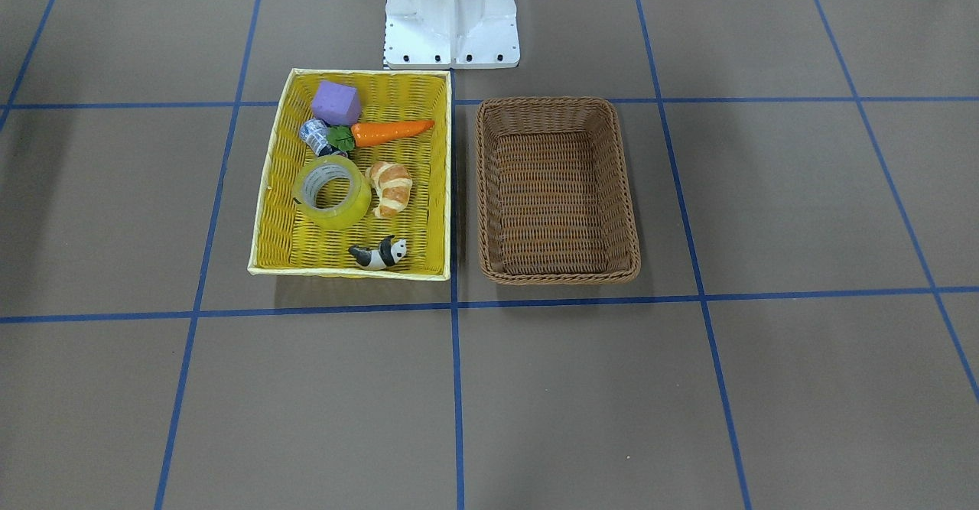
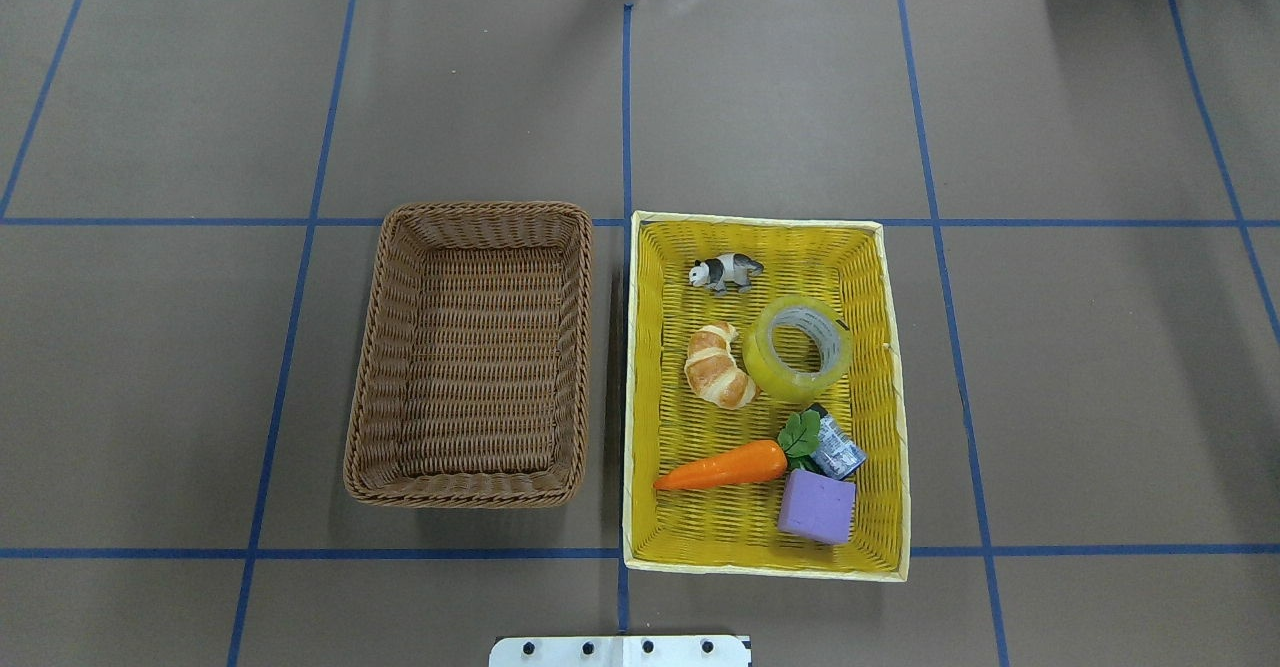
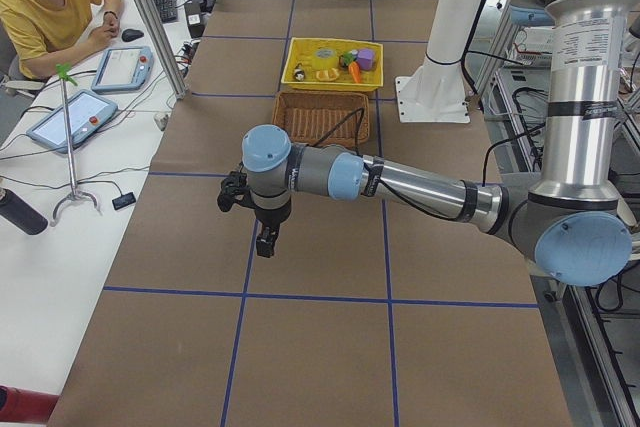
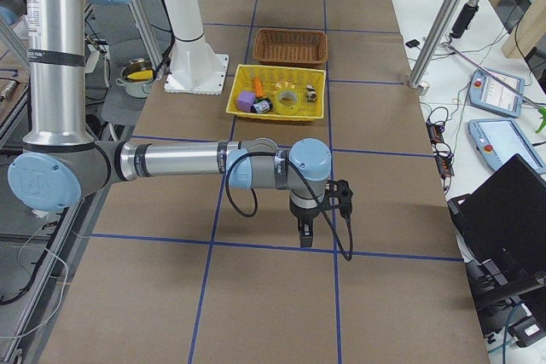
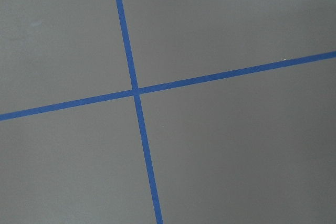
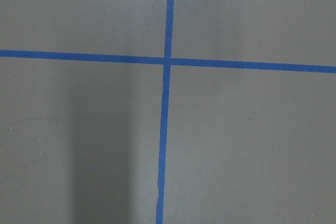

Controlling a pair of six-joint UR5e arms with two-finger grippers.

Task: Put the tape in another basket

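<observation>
- Tape (image 2: 798,348) lies flat, core up, in the yellow basket (image 2: 893,367), just beside the croissant (image 2: 718,366).
- Brown basket (image 2: 400,347) sits alongside with nothing in it.
- Advice: descend over the roll, 1 finger inside the core, clear of the croissant.
- Right gripper (image 4: 304,234) and left gripper (image 3: 264,242) hang well apart from the tape; their opening cannot be judged.

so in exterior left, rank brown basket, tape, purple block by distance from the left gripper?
1. brown basket: nearest, straight up the table from the left gripper.
2. tape: beyond it, in the yellow basket.
3. purple block: also in the yellow basket, toward the robot's side; slightly farther, a close call.
</observation>
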